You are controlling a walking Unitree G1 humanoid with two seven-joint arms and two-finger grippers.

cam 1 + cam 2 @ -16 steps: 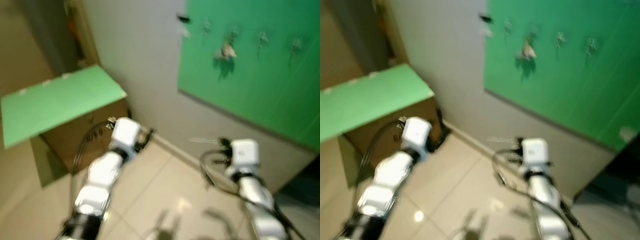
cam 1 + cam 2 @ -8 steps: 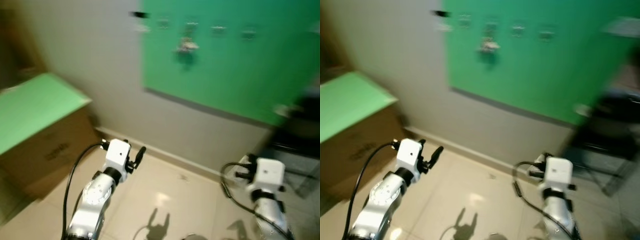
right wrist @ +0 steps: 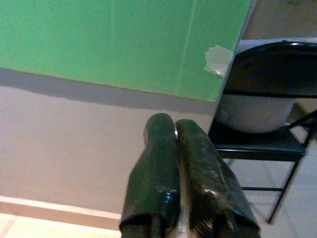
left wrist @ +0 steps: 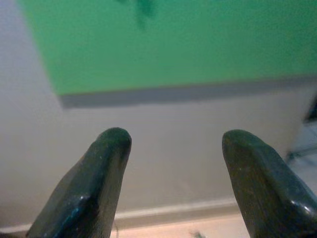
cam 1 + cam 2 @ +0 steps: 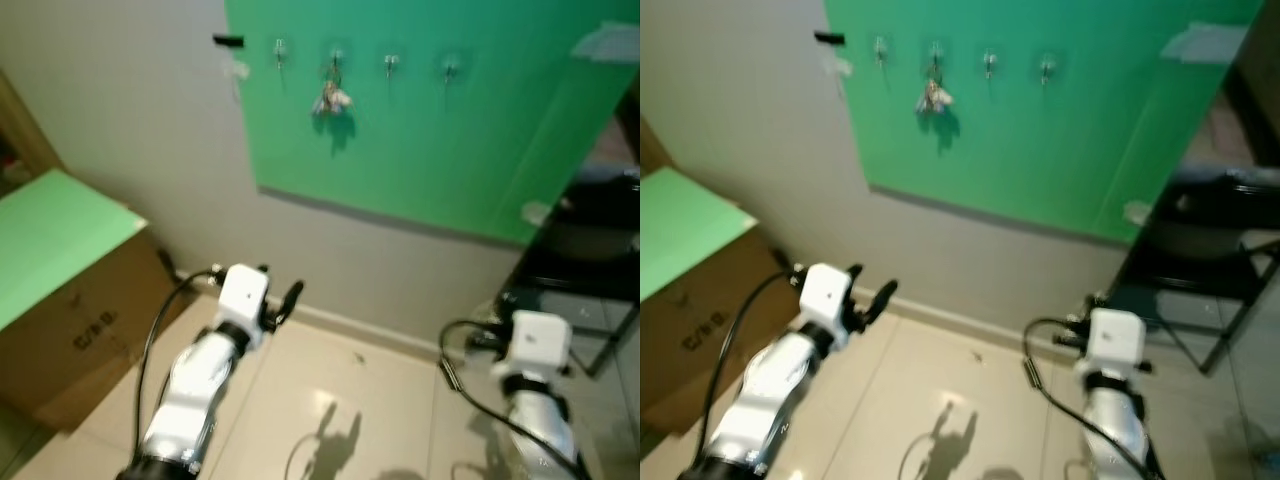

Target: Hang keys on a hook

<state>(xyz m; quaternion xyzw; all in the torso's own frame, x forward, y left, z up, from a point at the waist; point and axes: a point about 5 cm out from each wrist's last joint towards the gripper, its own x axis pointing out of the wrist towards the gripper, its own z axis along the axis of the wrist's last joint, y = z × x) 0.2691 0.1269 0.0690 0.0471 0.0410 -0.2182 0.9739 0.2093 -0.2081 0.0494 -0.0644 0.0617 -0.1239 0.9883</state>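
A bunch of keys hangs on the second of four hooks near the top edge of the frame, on a green board fixed to the pale wall. Low in the frame, left of centre, the left gripper points toward the wall with its two black fingers spread wide, empty and touching nothing. At lower right, the right gripper has its fingers pressed together; a thin metallic edge shows between the tips, too small to identify. A cardboard box with a green top stands at the left edge, and a black folding chair at the right.
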